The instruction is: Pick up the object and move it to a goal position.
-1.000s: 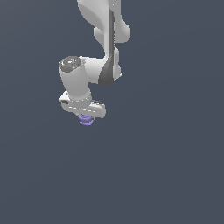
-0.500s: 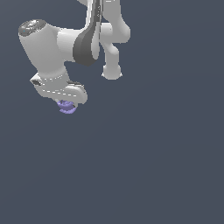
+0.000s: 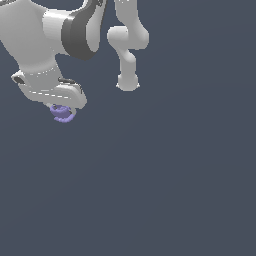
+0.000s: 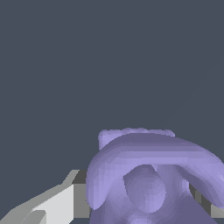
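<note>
A white robot gripper (image 3: pixel 62 107) hangs clamped on a small purple coil (image 3: pixel 63 114). The curled ridges give little flat surface, so the coil may slip out during travel.

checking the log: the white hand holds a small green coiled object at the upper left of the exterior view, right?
Not quite: the small coiled object is lavender-purple, not green. The exterior view shows it under the white hand at the upper left, and the wrist view shows the same purple ridges up close.
</note>
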`<state>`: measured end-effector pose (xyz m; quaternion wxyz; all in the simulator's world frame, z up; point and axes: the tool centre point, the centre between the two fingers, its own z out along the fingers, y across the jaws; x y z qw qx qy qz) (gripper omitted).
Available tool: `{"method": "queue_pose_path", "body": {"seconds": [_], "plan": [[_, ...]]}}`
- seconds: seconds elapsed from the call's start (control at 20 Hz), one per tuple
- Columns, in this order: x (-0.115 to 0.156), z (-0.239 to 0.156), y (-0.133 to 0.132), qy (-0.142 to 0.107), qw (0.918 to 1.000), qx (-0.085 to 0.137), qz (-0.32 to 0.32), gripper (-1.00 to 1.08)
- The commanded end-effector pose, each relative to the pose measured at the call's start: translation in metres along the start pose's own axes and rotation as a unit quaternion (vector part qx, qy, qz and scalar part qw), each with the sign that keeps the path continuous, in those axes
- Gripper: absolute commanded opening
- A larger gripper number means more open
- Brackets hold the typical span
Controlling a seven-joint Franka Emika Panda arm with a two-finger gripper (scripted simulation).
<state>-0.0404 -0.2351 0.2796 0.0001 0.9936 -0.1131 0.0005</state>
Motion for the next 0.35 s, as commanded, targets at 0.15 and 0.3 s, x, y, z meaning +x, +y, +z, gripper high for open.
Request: {"method": "queue_pose_path", "body": {"seconds": [0.15,0.3], "plan": [[0.0019,-0.0051,0.0037,-0.001,1.0000,0.000,0.000,-1.00],[0.0020,-0.0033,0.0024,-0.001,1.0000,0.000,0.000,-1.00]]}}
